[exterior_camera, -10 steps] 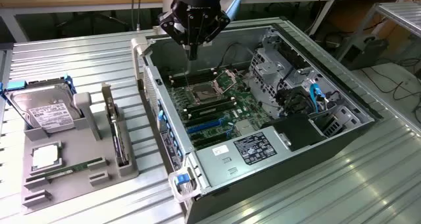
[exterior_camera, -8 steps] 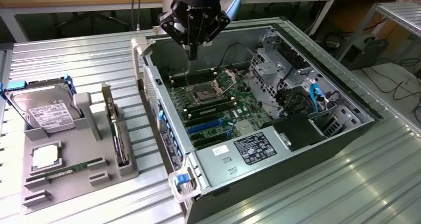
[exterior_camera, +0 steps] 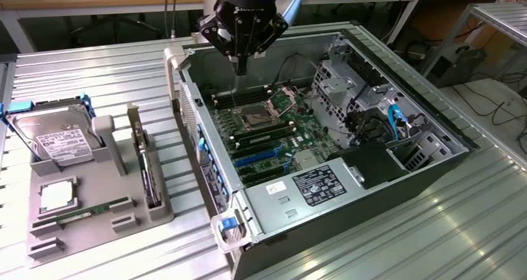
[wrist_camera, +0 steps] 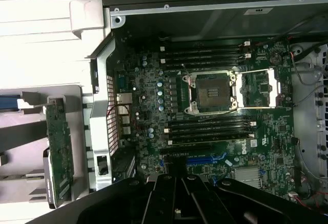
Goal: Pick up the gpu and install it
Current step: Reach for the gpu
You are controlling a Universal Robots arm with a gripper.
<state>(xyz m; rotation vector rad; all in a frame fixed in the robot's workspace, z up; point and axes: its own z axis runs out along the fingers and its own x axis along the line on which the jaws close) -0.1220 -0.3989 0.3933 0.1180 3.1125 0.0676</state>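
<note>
**Claw state and gpu location**

The claw (exterior_camera: 240, 67) hangs over the far end of the open computer case (exterior_camera: 428, 116), above the motherboard (exterior_camera: 263, 132). Its fingers are drawn together to a single narrow tip, holding and touching nothing.

The gpu (exterior_camera: 148, 169) stands on its long edge in the grey holder tray (exterior_camera: 82, 227) on the worktop (exterior_camera: 82, 70), just beside the case. Its long axis runs parallel to the case's side wall, with the metal bracket (exterior_camera: 133, 129) at the far end.

The hard drive (exterior_camera: 53, 138) and the power supply (exterior_camera: 315, 186) each carry a label, with print not legible. In the wrist view, a white mark on the motherboard may read DELL.
</note>
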